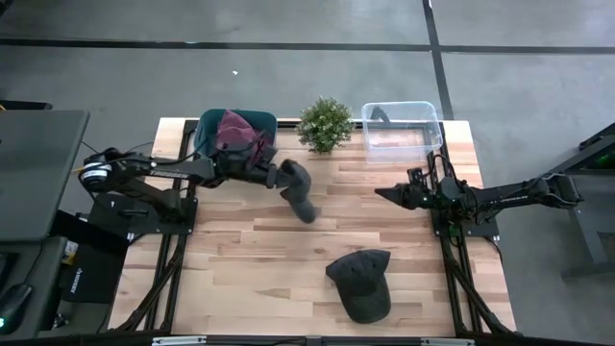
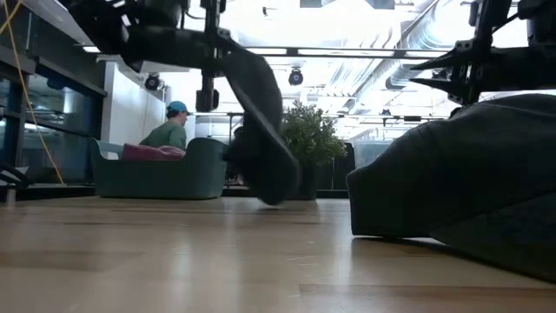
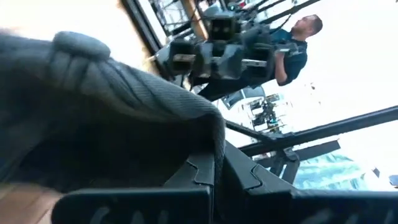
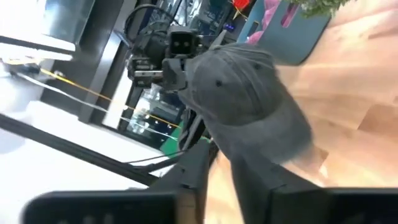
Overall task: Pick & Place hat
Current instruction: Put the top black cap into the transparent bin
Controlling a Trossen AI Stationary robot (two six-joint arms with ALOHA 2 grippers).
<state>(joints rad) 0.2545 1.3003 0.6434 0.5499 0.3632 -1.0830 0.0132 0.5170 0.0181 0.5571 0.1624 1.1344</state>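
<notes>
Near cap (image 1: 361, 284) on surface (image 1: 240, 259), apart from both grippers | our left gripper (image 1: 288, 180) jaws clamp grey hat (image 1: 302, 195) | right gripper (image 1: 382, 193) jaws slightly parted, empty

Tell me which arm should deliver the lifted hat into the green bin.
Left. The left gripper is shut on the grey hat, which hangs above the table beside the green bin. The right gripper holds nothing and sits across the table near the clear container.
</notes>
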